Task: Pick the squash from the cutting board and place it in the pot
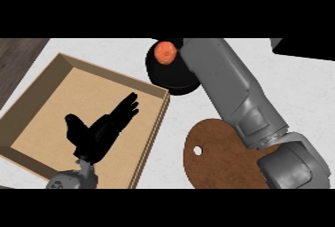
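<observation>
The squash [165, 52] already sits over the black pot [171, 79], with the right arm [235, 93] stretched there and its hand hidden so I cannot tell its grip, the brown board [219, 155] bare, and the left hand [101, 128] open above a wooden tray [152, 133].

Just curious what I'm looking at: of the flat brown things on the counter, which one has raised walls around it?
The tan tray at the left, under the open left hand. The darker cutting board is a flat slab with a small hole.
</observation>
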{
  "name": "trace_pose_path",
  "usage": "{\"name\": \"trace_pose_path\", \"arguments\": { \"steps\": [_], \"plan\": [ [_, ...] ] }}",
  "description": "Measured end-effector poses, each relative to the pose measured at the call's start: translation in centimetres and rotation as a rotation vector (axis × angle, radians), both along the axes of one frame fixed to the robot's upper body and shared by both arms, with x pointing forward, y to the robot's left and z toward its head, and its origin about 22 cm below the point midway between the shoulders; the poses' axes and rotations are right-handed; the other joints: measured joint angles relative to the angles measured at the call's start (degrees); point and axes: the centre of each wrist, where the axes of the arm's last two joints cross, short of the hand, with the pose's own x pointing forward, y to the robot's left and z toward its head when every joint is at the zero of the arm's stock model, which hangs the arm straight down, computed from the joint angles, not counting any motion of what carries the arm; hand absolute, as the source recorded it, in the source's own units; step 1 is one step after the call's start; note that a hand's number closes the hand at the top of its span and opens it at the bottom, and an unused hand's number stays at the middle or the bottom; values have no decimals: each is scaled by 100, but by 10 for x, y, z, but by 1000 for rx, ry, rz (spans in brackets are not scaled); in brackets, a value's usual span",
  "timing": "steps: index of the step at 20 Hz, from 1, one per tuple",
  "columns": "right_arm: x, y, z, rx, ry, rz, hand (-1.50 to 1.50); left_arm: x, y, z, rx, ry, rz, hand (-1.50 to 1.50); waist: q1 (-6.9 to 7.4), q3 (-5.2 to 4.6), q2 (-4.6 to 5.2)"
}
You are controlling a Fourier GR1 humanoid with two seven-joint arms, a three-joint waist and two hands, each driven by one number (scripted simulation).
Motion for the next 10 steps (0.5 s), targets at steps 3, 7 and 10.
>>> {"name": "trace_pose_path", "arguments": {
  "steps": [3, 7, 10],
  "plan": [
    [1, -6, -7, 88, -33, -3, -150, 0, -3, 0, -2, -3, -11, 0, 60, 1, 9],
    [3, -11, -12, 171, -96, -13, -150, -1, -5, -1, -4, -5, -15, 0, 89, 2, 16],
    [3, -12, -15, 190, -156, -42, -150, -1, -7, -2, 1, -1, -9, 0, 41, -1, -1]
  ]
}}
